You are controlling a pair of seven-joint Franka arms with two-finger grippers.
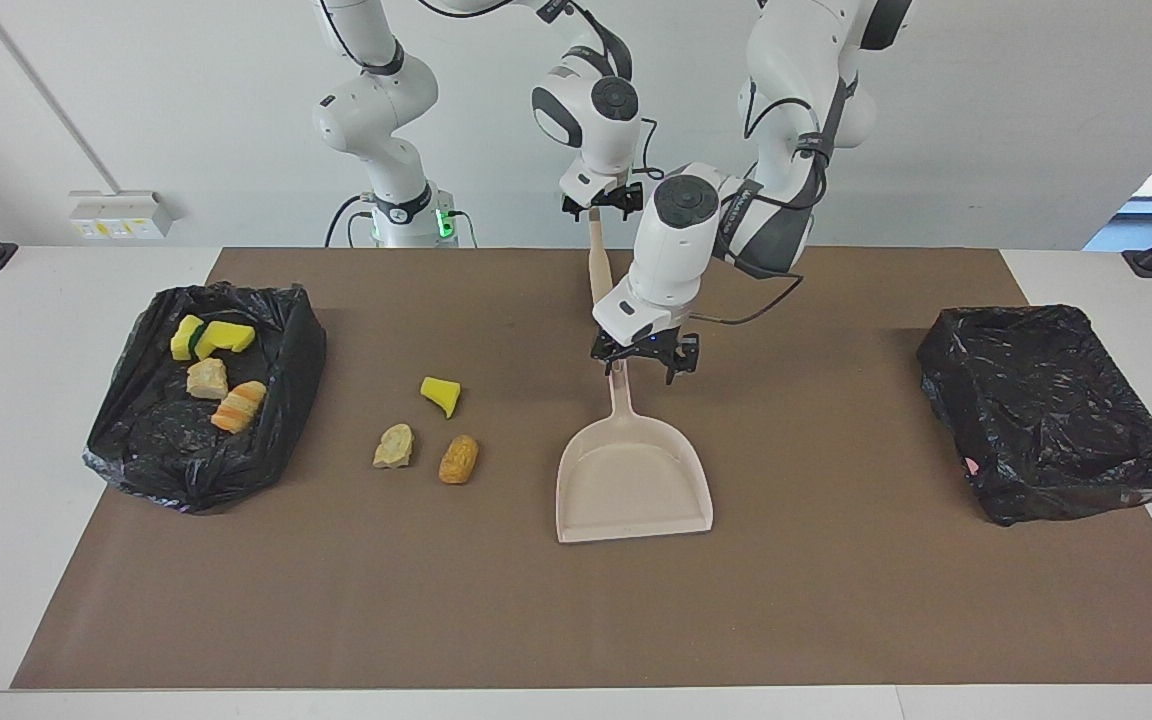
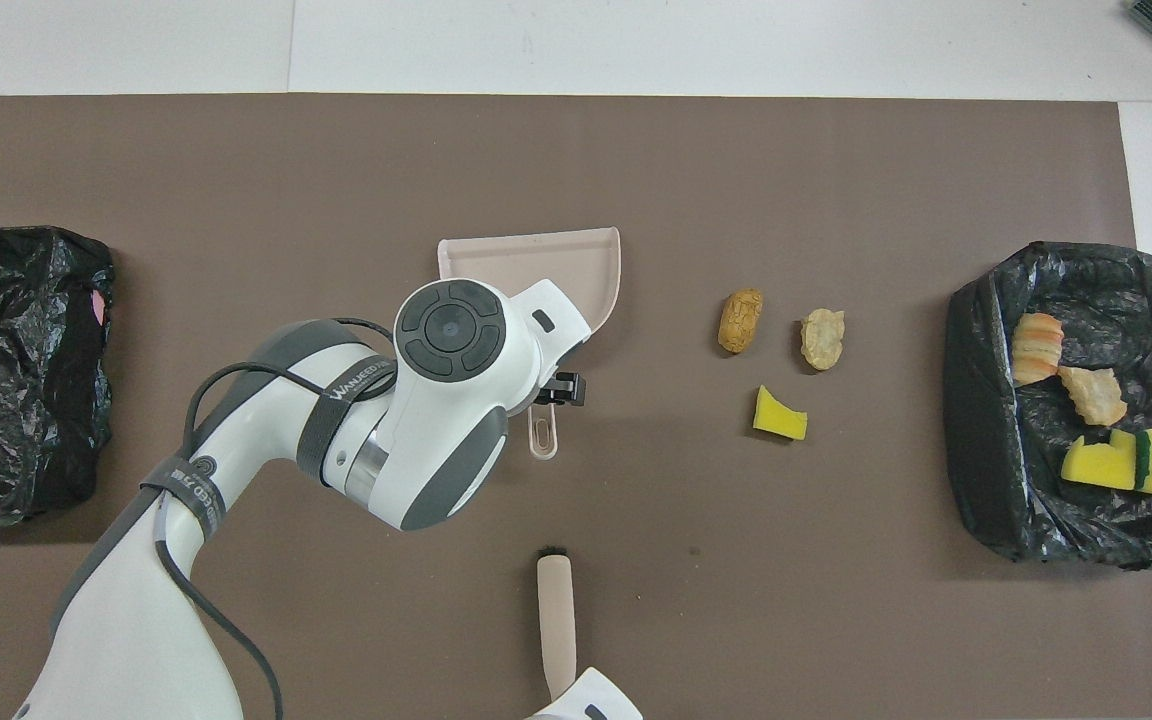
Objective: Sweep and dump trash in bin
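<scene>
3 pieces of trash lie on the brown mat [image 1: 836,620] beside the dustpan [image 1: 633,480], toward the right arm's end: a yellow sponge chunk [image 1: 441,394], a beige lump [image 1: 394,446] and an orange-brown piece [image 1: 458,459]. 4 more pieces [image 1: 211,362] sit in the black-lined bin [image 1: 266,440] at that end. The left gripper [image 1: 644,358], fingers spread, is above the dustpan handle [image 1: 621,390]. The right gripper [image 1: 600,203] is open above the hand brush [image 2: 557,625]. A second black-lined bin [image 1: 1051,415] sits at the left arm's end.

L claw [image 1: 643,362] over dustpan [image 1: 633,478] handle
</scene>
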